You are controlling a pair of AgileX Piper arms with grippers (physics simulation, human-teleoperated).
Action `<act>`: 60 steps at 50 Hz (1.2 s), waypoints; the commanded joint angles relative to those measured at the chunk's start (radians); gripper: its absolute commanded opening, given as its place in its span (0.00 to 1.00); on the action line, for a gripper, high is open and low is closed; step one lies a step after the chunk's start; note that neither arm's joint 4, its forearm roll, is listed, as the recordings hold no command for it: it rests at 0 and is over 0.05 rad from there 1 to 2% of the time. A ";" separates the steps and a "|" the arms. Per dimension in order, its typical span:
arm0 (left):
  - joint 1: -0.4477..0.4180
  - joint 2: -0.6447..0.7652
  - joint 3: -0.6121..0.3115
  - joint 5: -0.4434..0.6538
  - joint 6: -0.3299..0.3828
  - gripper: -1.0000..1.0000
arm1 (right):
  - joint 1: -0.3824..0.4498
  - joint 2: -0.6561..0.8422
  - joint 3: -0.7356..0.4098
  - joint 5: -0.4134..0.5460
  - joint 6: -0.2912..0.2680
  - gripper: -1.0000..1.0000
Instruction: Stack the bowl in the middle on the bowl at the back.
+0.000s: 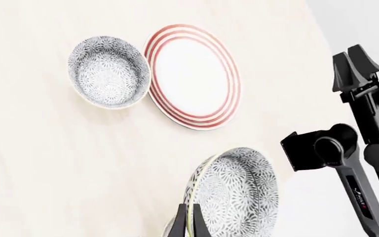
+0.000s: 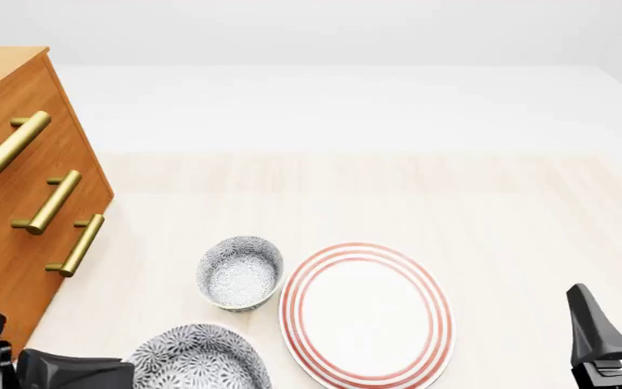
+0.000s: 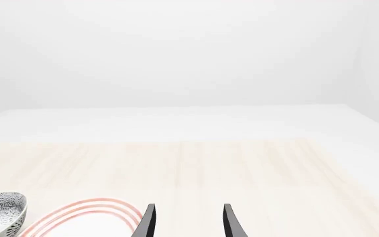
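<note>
Middle bowl (image 1: 239, 195) tilted, rim clamped by left end effector (image 1: 189, 224); right end effector (image 3: 186, 219) wide

— Inspector: Condition of the bowl in the middle (image 2: 198, 359)?
— Assistant: Small, round, white with dense dark-grey speckling inside and out. Nearest the arms, tilted, clamped at its rim by the left gripper (image 1: 189, 223).
— Inspector: And the bowl at the back (image 2: 240, 272)?
— Assistant: Identical pattern. Upright on the worktop (image 2: 398, 203), farther back, apart from the first.
</note>
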 commanded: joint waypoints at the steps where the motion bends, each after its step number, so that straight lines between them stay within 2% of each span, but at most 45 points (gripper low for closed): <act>1: -0.003 -0.015 -0.082 0.075 0.016 0.00 | -0.001 0.000 -0.001 0.001 0.000 1.00; 11: -0.041 -0.015 -0.128 0.129 0.027 0.00 | 0.000 -0.001 -0.001 0.001 0.001 1.00; 32: -0.138 -0.003 -0.125 0.155 0.047 0.00 | 0.001 -0.001 -0.001 -0.001 0.002 1.00; 60: -0.241 0.011 -0.006 0.084 0.016 0.00 | 0.001 -0.001 -0.001 -0.003 0.003 1.00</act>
